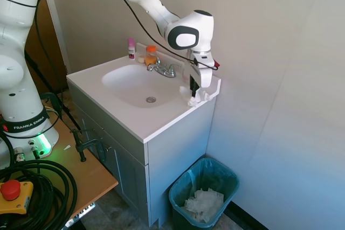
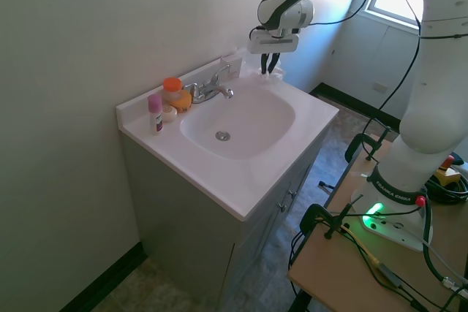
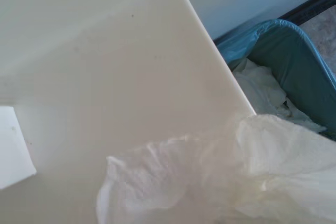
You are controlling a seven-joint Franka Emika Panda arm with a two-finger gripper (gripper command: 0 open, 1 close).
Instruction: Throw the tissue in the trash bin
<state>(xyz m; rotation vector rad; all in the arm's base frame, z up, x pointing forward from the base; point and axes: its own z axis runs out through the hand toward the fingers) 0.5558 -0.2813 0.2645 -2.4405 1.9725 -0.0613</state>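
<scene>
The tissue (image 1: pixel 197 100) is a small white crumpled wad on the back right corner of the white vanity top (image 1: pixel 161 119). My gripper (image 1: pixel 193 91) points straight down onto it, fingers close together and pinching the tissue, which still touches the counter. In the second exterior view the gripper (image 2: pixel 270 69) stands over the same far corner. The wrist view shows the tissue (image 3: pixel 220 177) close up. Past the counter's edge it shows the trash bin (image 3: pixel 299 61). The teal trash bin (image 1: pixel 223 173) stands on the floor right of the cabinet, below the gripper's corner.
A duller crumpled paper wad (image 1: pixel 204 204) lies inside the bin. Behind the sink basin (image 1: pixel 137 82) are a chrome faucet (image 1: pixel 163 69), an orange-capped bottle (image 1: pixel 151 55), and a pink-capped tube (image 1: pixel 131 48). Walls close in behind and right of the vanity.
</scene>
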